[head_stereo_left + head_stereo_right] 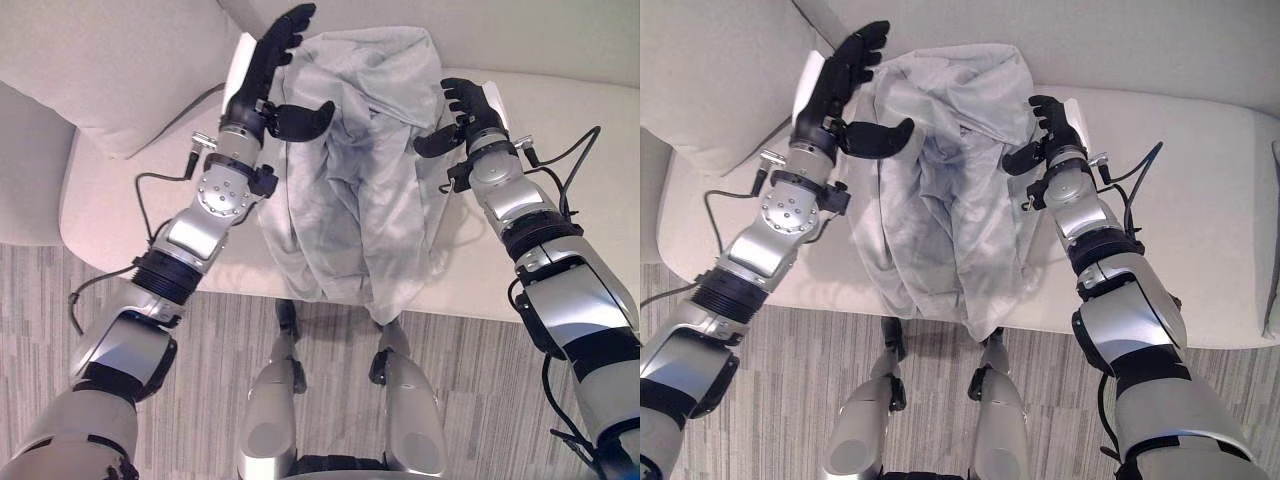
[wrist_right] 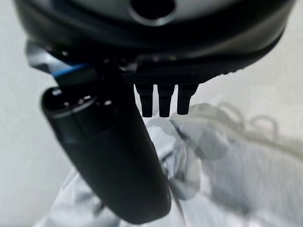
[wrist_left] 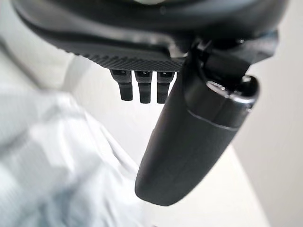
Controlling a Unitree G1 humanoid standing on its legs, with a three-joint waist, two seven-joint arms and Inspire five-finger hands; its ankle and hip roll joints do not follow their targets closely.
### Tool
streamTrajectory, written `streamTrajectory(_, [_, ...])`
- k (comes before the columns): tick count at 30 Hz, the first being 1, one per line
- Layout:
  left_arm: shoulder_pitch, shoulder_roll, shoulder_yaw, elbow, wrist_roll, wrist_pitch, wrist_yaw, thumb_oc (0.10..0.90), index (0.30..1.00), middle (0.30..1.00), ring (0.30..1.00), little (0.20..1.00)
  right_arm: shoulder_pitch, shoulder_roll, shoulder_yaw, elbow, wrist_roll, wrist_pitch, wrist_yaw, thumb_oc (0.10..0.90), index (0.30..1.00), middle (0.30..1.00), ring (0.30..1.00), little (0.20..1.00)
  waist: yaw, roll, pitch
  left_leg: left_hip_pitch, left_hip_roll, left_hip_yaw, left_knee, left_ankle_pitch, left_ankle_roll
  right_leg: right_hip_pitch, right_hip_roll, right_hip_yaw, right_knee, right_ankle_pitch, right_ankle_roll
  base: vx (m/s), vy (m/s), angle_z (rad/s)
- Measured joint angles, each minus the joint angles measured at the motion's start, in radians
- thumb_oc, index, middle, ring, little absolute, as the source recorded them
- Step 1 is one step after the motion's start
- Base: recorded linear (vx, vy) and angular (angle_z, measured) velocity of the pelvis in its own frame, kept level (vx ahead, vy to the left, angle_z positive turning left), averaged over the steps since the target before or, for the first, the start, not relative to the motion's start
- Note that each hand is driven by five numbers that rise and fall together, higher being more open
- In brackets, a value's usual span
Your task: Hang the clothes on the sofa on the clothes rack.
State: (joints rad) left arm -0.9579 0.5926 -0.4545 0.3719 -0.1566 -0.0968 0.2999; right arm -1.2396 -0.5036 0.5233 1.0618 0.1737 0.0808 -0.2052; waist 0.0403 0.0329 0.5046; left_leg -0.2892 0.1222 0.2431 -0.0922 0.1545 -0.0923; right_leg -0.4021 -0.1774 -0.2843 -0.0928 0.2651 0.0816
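Grey shirt (image 1: 355, 190) lies crumpled on the sofa (image 1: 560, 110) seat, hem over its front edge, with left hand (image 1: 270, 70) and right hand (image 1: 462, 110) spread empty at either side, likely bracketing it for a two-handed pickup.

Both arms reach forward from the near edge, bent at the elbows, with the forearms angling inward toward the far side. The left hand (image 1: 272, 62) is raised, palm turned to the right, its fingers straight and pointing away, the thumb (image 1: 300, 120) stuck out sideways to the right. The right hand (image 1: 465, 112) sits lower and a little nearer, fingers loosely extended, its thumb pointing left. Both hands are spread and hold nothing.
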Motion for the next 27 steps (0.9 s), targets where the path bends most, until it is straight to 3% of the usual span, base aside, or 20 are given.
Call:
streamTrajectory(6, [-0.021,0.024,-0.012,0.098,0.052,0.012,0.024,0.8,0.9,0.9,0.9,0.9,0.046,0.071,0.019,-0.069,0.0,-0.004,-0.002,0.8,0.9,0.9,0.9,0.9,-0.015,0.003,0.002,-0.017,0.001,0.0,0.0,0.004,-0.003,-0.017,0.001,0.002,0.0,0.0,0.0,0.0,0.0,0.0])
streamTrajectory(10, [-0.074,0.026,-0.076,0.152,0.053,0.02,0.035,0.8,0.9,0.9,0.9,0.9,0.044,0.079,0.059,-0.067,-0.004,-0.008,-0.012,0.8,0.9,0.9,0.9,0.9,-0.018,0.004,0.002,-0.046,0.001,-0.001,0.0,0.005,-0.003,-0.046,0.001,0.001,0.0,0.001,-0.001,0.0,0.0,0.01])
streamTrajectory(11, [-0.08,0.025,-0.084,0.156,0.053,0.02,0.035,0.8,0.9,0.9,0.9,0.9,0.042,0.079,0.059,-0.063,-0.004,-0.01,-0.016,0.751,0.827,0.827,0.827,0.827,-0.019,0.004,0.002,-0.048,0.001,-0.001,0.0,0.004,-0.003,-0.047,0.001,0.001,0.0,0.001,-0.001,-0.01,0.01,0.04])
streamTrajectory(12, [-0.11,0.022,-0.108,0.183,0.053,0.02,0.038,0.8,0.9,0.9,0.9,0.9,0.013,0.09,0.063,0.026,-0.015,-0.037,-0.017,0.4,0.3,0.3,0.3,0.3,-0.019,0.004,0.002,-0.053,0.0,-0.004,0.0,0.005,-0.003,-0.05,-0.001,-0.001,0.0,0.001,-0.001,0.0,0.0,0.0])
streamTrajectory(16, [-0.15,0.022,-0.122,0.188,0.089,0.023,0.048,0.8,0.9,0.9,0.9,0.9,-0.071,0.107,0.077,0.103,-0.068,-0.018,-0.021,0.4,0.3,0.3,0.3,0.3,-0.017,0.004,0.002,-0.07,0.0,-0.006,0.0,0.009,-0.003,-0.065,-0.001,-0.003,0.0,0.001,-0.001,0.01,0.007,0.03])
streamTrajectory(20, [-0.146,0.028,-0.119,0.184,0.097,0.04,0.066,0.8,0.9,0.9,0.9,0.9,0.021,0.102,0.072,0.038,-0.122,0.002,-0.03,0.4,0.3,0.3,0.3,0.3,-0.025,0.004,0.002,-0.071,0.0,-0.005,0.0,0.009,-0.003,-0.066,-0.002,-0.003,0.0,0.001,-0.001,0.01,0.005,0.01])
streamTrajectory(22, [-0.126,0.074,-0.117,0.18,0.129,0.054,0.066,0.8,0.9,0.9,0.9,0.9,0.191,0.074,0.043,-0.181,-0.122,-0.002,-0.047,0.4,0.3,0.3,0.3,0.3,-0.047,0.004,0.002,-0.071,0.0,-0.005,0.0,0.008,-0.003,-0.065,-0.003,-0.003,0.0,0.001,-0.001,0.05,0.006,0.03])
streamTrajectory(23, [-0.079,0.105,-0.058,0.152,0.151,0.058,0.066,0.8,0.9,0.9,0.9,0.9,0.417,0.025,-0.019,-0.488,-0.122,0.004,-0.058,0.4,0.3,0.3,0.3,0.3,-0.073,0.001,0.004,-0.07,0.0,-0.005,0.0,0.008,-0.003,-0.064,-0.002,-0.003,0.001,0.001,-0.001,0.07,-0.014,0.02])
streamTrajectory(25, [-0.001,0.148,-0.002,0.16,0.166,0.083,0.073,0.8,0.9,0.9,0.9,0.9,0.737,-0.028,-0.09,-0.778,-0.129,-0.032,-0.065,0.4,0.3,0.3,0.3,0.3,-0.117,-0.006,0.005,-0.052,0.0,0.003,0.0,0.007,-0.003,-0.051,-0.002,0.004,0.0,0.001,-0.001,0.06,-0.03,-0.07])
streamTrajectory(27, [0.011,0.129,0.0,0.167,0.167,0.085,0.073,0.8,0.9,0.9,0.9,0.9,0.857,-0.031,-0.236,-0.68,-0.13,-0.033,-0.091,0.4,0.3,0.3,0.3,0.3,-0.143,-0.014,0.009,-0.051,-0.003,0.012,-0.001,0.003,-0.002,-0.055,-0.002,0.02,0.0,0.001,-0.001,0.03,-0.028,-0.15])
